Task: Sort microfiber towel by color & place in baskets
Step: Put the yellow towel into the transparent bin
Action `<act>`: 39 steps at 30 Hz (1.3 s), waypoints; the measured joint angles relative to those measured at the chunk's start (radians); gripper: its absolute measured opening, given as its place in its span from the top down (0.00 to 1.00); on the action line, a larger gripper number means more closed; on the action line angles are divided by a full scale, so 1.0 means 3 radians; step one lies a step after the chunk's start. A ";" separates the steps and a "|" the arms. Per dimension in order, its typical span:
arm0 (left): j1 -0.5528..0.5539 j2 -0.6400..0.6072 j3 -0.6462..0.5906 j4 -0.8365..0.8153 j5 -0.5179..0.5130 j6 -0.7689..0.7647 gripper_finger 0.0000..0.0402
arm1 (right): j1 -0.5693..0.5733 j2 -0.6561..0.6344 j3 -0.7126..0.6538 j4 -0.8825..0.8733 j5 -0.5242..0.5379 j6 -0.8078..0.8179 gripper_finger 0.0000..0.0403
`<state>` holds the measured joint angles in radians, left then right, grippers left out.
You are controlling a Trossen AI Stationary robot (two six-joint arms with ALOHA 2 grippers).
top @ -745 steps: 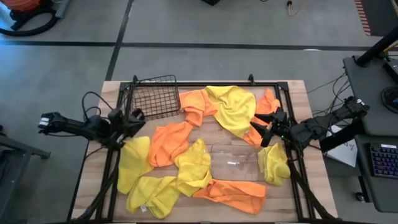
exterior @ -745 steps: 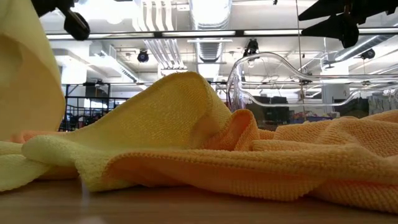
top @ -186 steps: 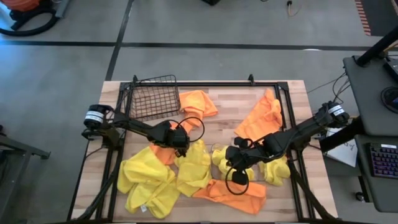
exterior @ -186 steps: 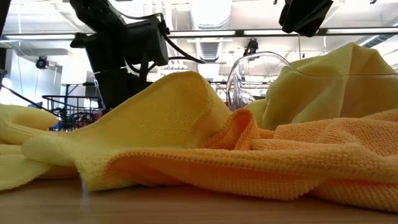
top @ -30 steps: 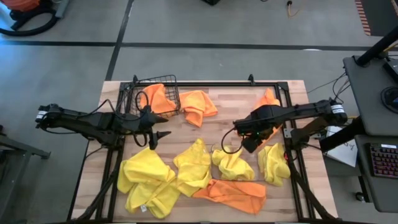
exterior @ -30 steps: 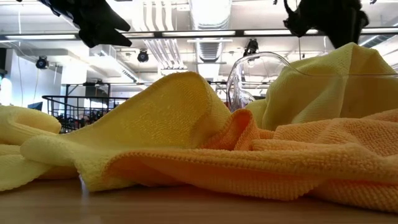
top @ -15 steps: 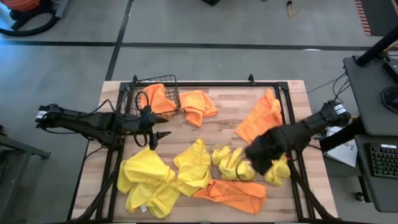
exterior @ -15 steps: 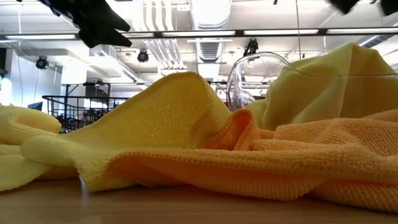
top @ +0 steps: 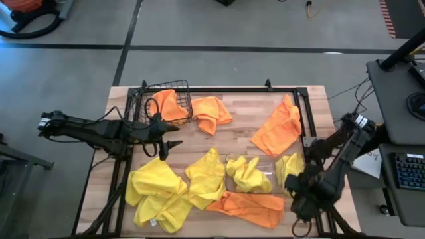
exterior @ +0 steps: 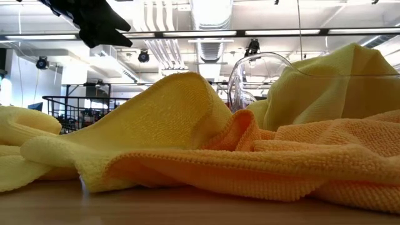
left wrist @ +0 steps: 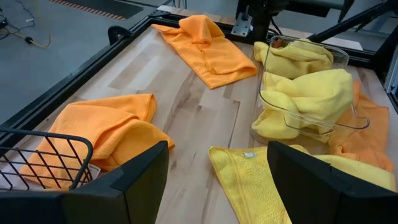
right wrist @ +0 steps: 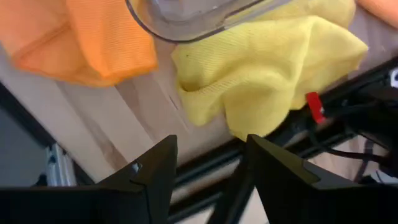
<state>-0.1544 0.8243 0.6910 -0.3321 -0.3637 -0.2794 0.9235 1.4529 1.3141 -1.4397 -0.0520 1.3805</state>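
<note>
The wire-mesh basket [top: 161,101] at the far left holds one orange towel [top: 170,105]; a second orange towel [top: 211,114] lies just beside it. The clear bin [top: 265,174] holds a crumpled yellow towel [top: 246,171]. Loose yellow towels [top: 158,192] and orange towels [top: 279,129] lie on the table. My left gripper [top: 169,143] hovers open near the basket, with nothing in it [left wrist: 217,186]. My right gripper [top: 300,202] is open over the near right corner, above a yellow towel [right wrist: 267,74] and the bin's rim [right wrist: 186,18].
A black metal frame [top: 219,89] runs round the tabletop. An orange towel [top: 249,207] lies along the near edge and fills the low view's foreground [exterior: 281,162]. Bare wood [top: 239,133] shows in the middle of the table.
My right gripper has swung from above the table's middle right toward the near right corner, uncovering the orange towel at the right. The left arm has moved lower and opened its gripper.
</note>
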 joint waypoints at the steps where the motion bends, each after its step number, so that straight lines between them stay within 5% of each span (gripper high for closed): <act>1: -0.0001 0.0002 0.0000 0.0000 0.0000 0.0000 0.36 | 0.0058 0.0037 -0.0026 0.0091 0.0050 0.0061 0.53; 11: -0.0001 0.0099 0.0000 0.0008 0.0000 0.0000 0.36 | 0.0307 0.0712 -0.0091 0.0260 0.0379 0.0337 0.54; 27: -0.0030 0.0174 0.0000 0.0009 0.0001 0.0025 0.36 | 0.0337 0.0880 -0.0493 0.0332 0.0433 0.1010 0.55; 31: -0.0030 0.0171 0.0000 0.0009 0.0001 0.0026 0.36 | 0.0338 0.0877 -0.0587 0.0455 0.0433 0.0909 0.63; 39: -0.0030 0.0171 0.0000 0.0010 0.0000 0.0025 0.36 | 0.0339 0.0859 -0.0537 0.0328 0.0413 0.0910 0.96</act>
<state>-0.1635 0.8757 0.6910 -0.3290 -0.3637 -0.2718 1.0252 1.7105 1.1531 -1.3412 0.0717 1.6535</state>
